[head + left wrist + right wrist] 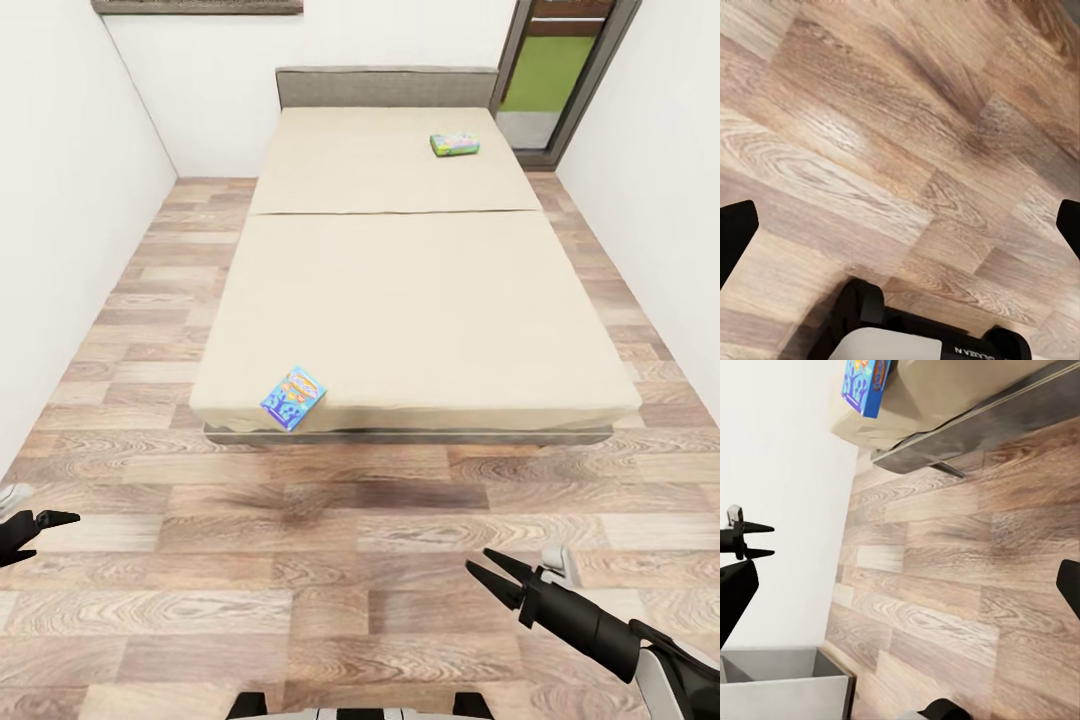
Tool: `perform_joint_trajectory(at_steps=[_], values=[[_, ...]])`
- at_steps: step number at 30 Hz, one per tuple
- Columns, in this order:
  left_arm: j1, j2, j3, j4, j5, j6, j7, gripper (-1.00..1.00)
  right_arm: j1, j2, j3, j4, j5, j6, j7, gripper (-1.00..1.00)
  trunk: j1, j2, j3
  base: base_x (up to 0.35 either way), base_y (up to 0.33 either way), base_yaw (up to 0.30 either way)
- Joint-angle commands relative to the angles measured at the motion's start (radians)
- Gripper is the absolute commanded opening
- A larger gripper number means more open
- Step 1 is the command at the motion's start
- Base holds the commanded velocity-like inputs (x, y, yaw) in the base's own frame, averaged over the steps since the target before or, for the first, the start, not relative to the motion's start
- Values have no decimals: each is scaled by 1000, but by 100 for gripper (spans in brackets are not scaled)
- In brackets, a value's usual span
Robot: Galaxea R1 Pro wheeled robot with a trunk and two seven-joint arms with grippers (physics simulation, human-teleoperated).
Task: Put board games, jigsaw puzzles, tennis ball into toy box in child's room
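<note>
Well apart: blue board game [293, 397] on bed [420, 300] corner, right fingers [497, 577] empty.

a home bedroom: wide bed [420, 300], wood plank floor [330, 600], white walls [60, 230].

head: high, down over bed [420, 290] | wrists: low, near floor [900, 150] | shared: bed corner

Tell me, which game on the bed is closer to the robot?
The blue board game, at the bed's near corner. The green-edged one lies far off by the headboard.
</note>
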Motion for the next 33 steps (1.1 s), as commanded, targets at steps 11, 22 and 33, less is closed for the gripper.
perform_joint_trajectory(at_steps=[11,22,33], values=[[-1,0,4,0,-3,4,-3,100,0,0,4,0,-5,8,1,100,31,-56,-7,0,0,0],[-1,0,3,0,-3,4,-3,100,0,0,4,1,-5,8,1,100,31,-56,11,0,0,0],[-1,0,4,0,-3,4,-3,100,0,0,5,1,-5,8,0,100,31,-56,29,0,0,0]])
